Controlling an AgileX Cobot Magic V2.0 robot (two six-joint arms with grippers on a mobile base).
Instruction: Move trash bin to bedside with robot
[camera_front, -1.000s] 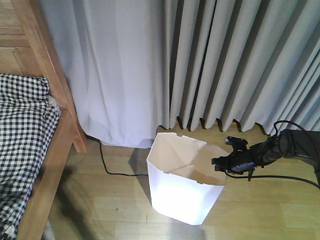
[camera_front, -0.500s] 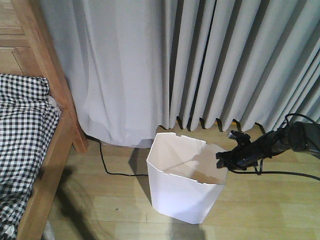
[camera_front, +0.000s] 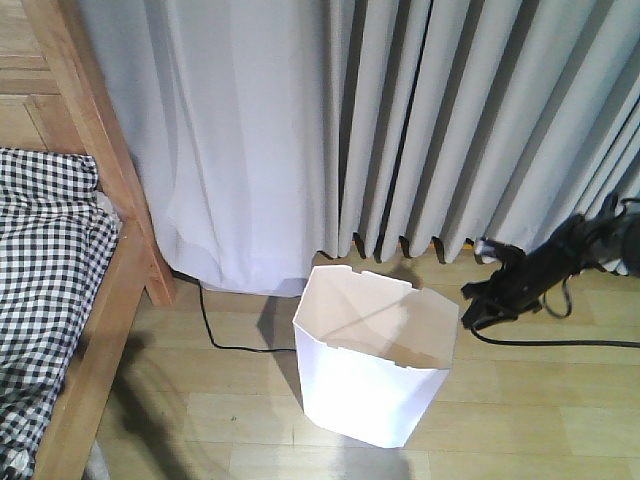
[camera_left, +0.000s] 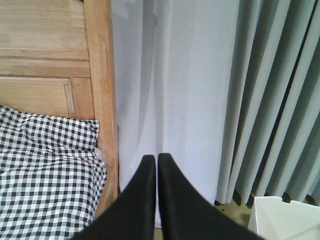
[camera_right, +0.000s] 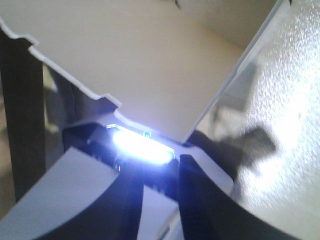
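Grey curtains (camera_front: 450, 120) hang over a wood floor (camera_front: 520, 400). The bin (camera_front: 370, 365) stands there, well apart from the bed (camera_front: 95, 330). The right gripper (camera_front: 485, 305) has drawn back off its rim, jaws apparently parted; a fresh grasp seems needed. The left gripper (camera_left: 152, 162) hovers, jaws together.

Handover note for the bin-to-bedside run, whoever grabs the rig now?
Left gripper: shut, empty, up well back from the bed frame.
Right gripper: beside the trash bin at its right rim; front view shows a small gap, wrist view is too close to tell grip or jaw state.
Bin stands upright on the wood floor before the curtain, well right of the bed.
Done: nothing visible. Left: get a hold on the bin and move it to the bedside.
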